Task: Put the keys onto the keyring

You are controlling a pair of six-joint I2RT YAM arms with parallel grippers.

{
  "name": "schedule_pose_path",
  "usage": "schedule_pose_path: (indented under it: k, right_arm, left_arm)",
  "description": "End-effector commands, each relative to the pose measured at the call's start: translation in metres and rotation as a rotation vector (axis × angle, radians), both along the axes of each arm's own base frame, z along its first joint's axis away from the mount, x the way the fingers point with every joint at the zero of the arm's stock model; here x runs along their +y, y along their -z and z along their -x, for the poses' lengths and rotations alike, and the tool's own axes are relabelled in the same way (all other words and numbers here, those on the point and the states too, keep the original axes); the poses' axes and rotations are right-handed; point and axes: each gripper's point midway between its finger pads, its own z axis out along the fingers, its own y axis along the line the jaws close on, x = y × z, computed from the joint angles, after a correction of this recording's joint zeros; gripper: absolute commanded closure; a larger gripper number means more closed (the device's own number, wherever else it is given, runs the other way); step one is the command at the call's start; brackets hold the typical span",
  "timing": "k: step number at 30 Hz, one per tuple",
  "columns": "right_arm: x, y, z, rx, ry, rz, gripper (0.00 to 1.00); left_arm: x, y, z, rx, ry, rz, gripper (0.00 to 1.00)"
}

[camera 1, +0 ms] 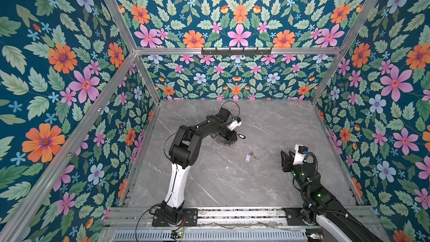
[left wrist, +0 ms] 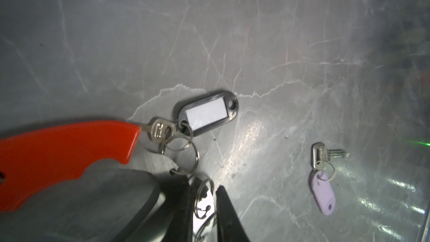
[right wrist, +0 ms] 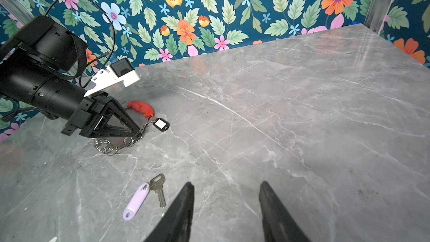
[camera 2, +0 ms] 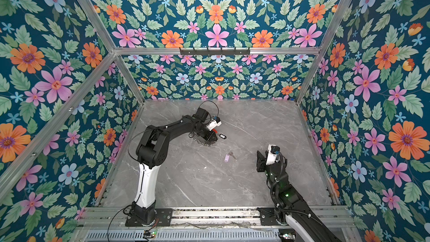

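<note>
Red plastic marks the keyring [right wrist: 140,108]: its red section [left wrist: 69,150] lies right beside the left pincer [left wrist: 204,189], and its chain of split rings [right wrist: 109,146] trails under that pincer's body. The left pincer's jaws stand narrow with one silver ring in the slot between them; whether they actually bite on it I cannot tell. The right pincer [right wrist: 226,183] is wide and empty, hovering over the table [right wrist: 302,112].

The step in hand looks like steadying one ring for threading. To do it well, the left pincer should catch a single ring, not two overlapping ones, and lift it just clear of the table so its gap faces the right pincer. The right pincer should take the loose key by its flat head rather than the slippery tag.

Count: one keyring, two keys, two pincers, and split rings too many and too overlapped to number. The black-tagged key [left wrist: 160,130] sits just beyond the left pincer's tips at the red section's end — it looks linked into the ring chain, though I cannot confirm it. The lilac-tagged key [right wrist: 158,189] lies loose, well apart from the left pincer and near the right pincer, below and off to the side of its fingertips.
</note>
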Motion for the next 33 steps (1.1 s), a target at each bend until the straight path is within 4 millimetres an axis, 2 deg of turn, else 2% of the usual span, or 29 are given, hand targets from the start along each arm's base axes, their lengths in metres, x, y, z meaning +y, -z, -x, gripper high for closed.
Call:
schedule_pose_path:
  k: [1,9,16,19,25,27,31,33]
  right_arm:
    - [0.002,-0.013,-0.003,-0.041,0.000,-0.028,0.53]
    - [0.001,-0.013,-0.003,-0.042,0.002,-0.027,0.53]
    - [0.002,-0.014,-0.004,-0.046,0.004,-0.027,0.53]
    - [0.002,-0.014,-0.004,-0.048,0.004,-0.026,0.53]
    - [0.004,-0.014,-0.002,-0.039,-0.015,-0.024,0.53]
    - [0.002,-0.020,-0.002,0.004,0.001,-0.017,0.53]
    - [-0.016,-0.032,0.000,0.128,0.128,-0.046,0.53]
    - [-0.017,-0.040,-0.001,0.189,0.157,-0.075,0.53]
  left_arm:
    - [-0.001,-0.001,0.005,0.016,0.015,0.006,0.84]
    - [0.001,0.000,0.008,0.009,0.034,0.002,0.97]
    - [-0.002,-0.014,0.010,-0.058,0.059,0.031,1.00]
    - [-0.003,-0.033,0.012,-0.115,0.063,0.075,1.00]
    - [0.002,-0.089,0.005,-0.276,-0.026,0.171,1.00]
    - [0.002,-0.109,0.004,-0.302,-0.057,0.210,1.00]
    - [-0.005,-0.146,0.004,-0.321,-0.091,0.315,1.00]
    - [-0.010,-0.169,0.004,-0.324,-0.099,0.393,1.00]
